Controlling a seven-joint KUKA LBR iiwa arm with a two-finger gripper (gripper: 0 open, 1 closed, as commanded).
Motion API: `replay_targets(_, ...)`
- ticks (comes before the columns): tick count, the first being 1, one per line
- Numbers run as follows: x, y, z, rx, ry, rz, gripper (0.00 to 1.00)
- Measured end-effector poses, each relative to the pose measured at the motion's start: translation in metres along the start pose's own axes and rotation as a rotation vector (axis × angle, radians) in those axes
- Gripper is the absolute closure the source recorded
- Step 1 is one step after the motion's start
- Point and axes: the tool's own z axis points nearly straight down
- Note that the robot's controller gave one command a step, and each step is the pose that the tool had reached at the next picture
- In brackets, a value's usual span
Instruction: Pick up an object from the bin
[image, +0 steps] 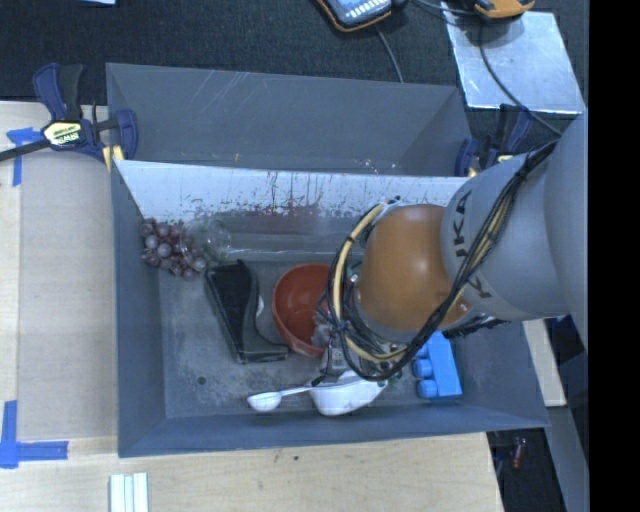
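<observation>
Scoop (345, 397) by the near wall, gripper (335, 368) low above it

White and rounded, the scoop lies close to the near wall (300, 432) of the bin, a little right of middle. A small white spoon (266, 401) lies just left of it, handle pointing toward the scoop; whether the two touch I cannot tell. The gripper hangs over the scoop's far edge, between it and the red bowl (298, 305). Cables and the orange cover (400, 270) hide its tips, so whether it is released or clenched cannot be told, and nothing shows as grasped.

To do this step well, I judge the descent should be straight down and centred on the scoop's body rather than its rim. The smooth rounded shell will likely slide under a skewed pinch, so closing across its narrow way looks safer. The bowl's rim just behind must stay untouched.

Room is tight here. The near wall slopes up right beside the scoop, the blue block (437, 372) sits just right of it under the wrist, and the bowl closes the far side. Bare floor (195, 365) opens only to the left, past the spoon, so straight up seems the clean way out.

Farther back, a black case (237, 305) lies just left of the bowl. Grapes (168, 248) fill the far left corner, well apart, and what looks like a clear bottle (265, 240) lies along the far wall
</observation>
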Motion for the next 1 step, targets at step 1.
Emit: replay_targets(1,-0.0011,-0.0005,-0.0491,0.000,0.000,-0.001,1.00)
